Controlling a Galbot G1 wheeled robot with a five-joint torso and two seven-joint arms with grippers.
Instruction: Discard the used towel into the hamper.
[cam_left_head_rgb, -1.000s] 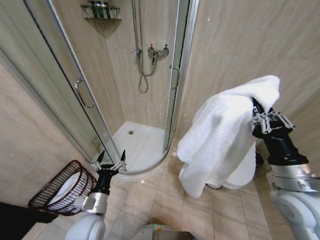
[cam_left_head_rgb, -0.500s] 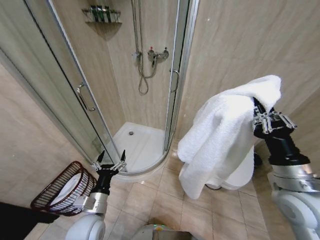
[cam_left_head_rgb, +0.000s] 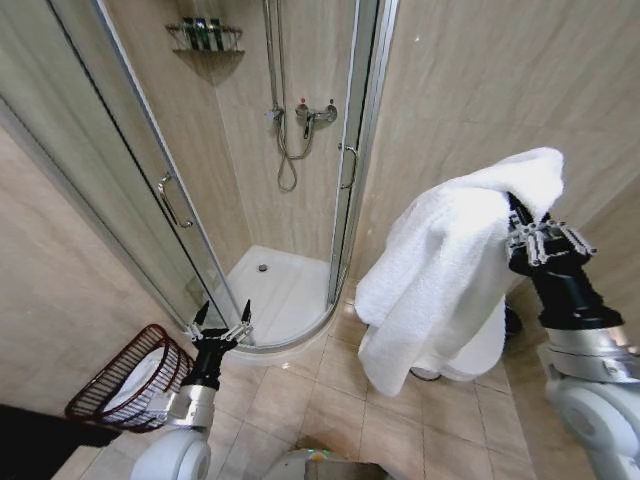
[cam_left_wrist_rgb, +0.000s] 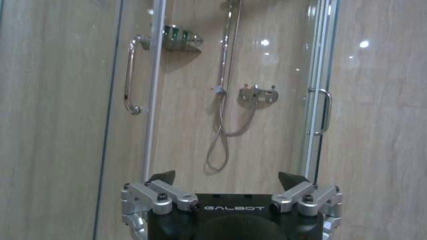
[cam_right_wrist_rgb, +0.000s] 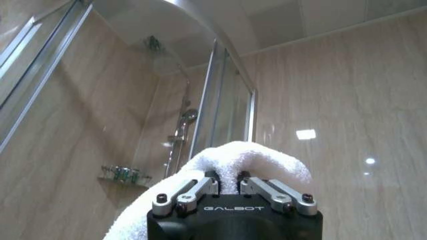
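head view: right gripper (cam_left_head_rgb: 522, 232) jaws clamp the white towel (cam_left_head_rgb: 440, 270) aloft; carrying step; hamper (cam_left_head_rgb: 125, 380) waits at 8 o'clock, left gripper (cam_left_head_rgb: 222, 322) jaws spread, empty.

Hamper (cam_left_head_rgb: 125, 385) low at left, towel (cam_left_head_rgb: 440, 270) high at right, shower stall (cam_left_head_rgb: 285, 200) between, behind.

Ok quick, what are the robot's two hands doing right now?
Left gripper: open, empty, raised beside the hamper.
Right gripper: shut on the white towel, held high.
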